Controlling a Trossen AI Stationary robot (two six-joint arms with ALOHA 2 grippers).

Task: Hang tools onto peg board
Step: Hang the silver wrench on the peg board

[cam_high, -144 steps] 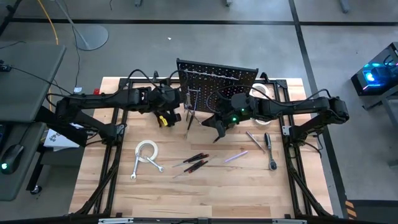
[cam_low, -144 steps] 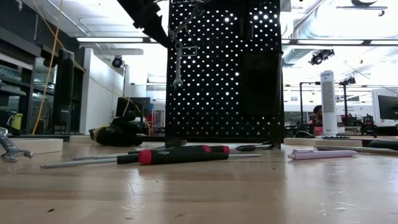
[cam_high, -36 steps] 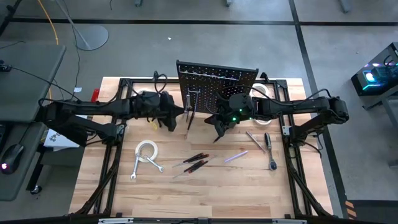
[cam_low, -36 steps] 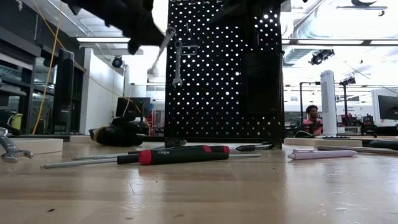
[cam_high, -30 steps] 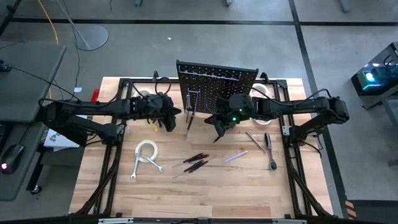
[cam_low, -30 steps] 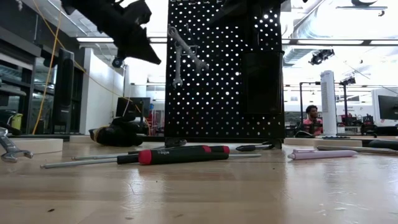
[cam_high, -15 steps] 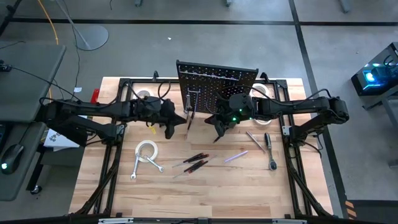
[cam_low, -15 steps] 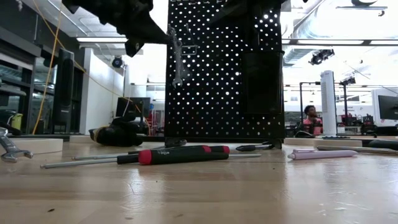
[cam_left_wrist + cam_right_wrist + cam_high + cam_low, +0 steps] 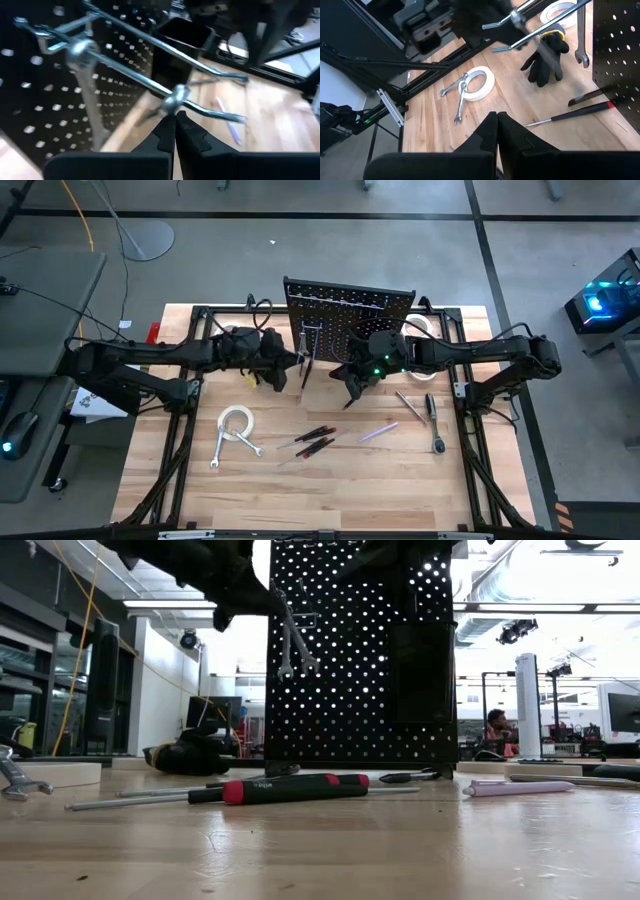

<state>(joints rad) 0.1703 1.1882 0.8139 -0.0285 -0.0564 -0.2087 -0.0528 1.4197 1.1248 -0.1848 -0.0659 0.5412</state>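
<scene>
The black peg board (image 9: 345, 305) stands upright at the table's far middle, with a small black bin (image 9: 182, 37) on its front. A silver wrench (image 9: 285, 640) hangs from a hook near its left side. My left gripper (image 9: 285, 363) is in front of that hook, shut and empty beside another silver wrench (image 9: 125, 70). My right gripper (image 9: 352, 388) is shut and empty above the table, in front of the board's right half. More tools lie on the table: red-handled screwdrivers (image 9: 312, 440), a purple one (image 9: 378, 431) and a ratchet (image 9: 435, 420). My left gripper has nothing between its two fingertips, which are close to the silver wrench. The fingers come level from the table's left side, toward the board. The wrench is clear of the table, and its far end (image 9: 50, 42) hangs down from the hook on the board.
A white tape roll (image 9: 236, 423) with a wrench (image 9: 222, 450) beside it lies left of the middle. A black and yellow glove (image 9: 545, 57) lies under my left arm. Another tape roll (image 9: 420, 327) lies right of the board. The near half of the table holds most of the loose tools.
My left gripper has gone toward the table's right edge, closer to the peg board, staying shut. The wrench at the hook has swung from slanted to upright and back to slanted.
</scene>
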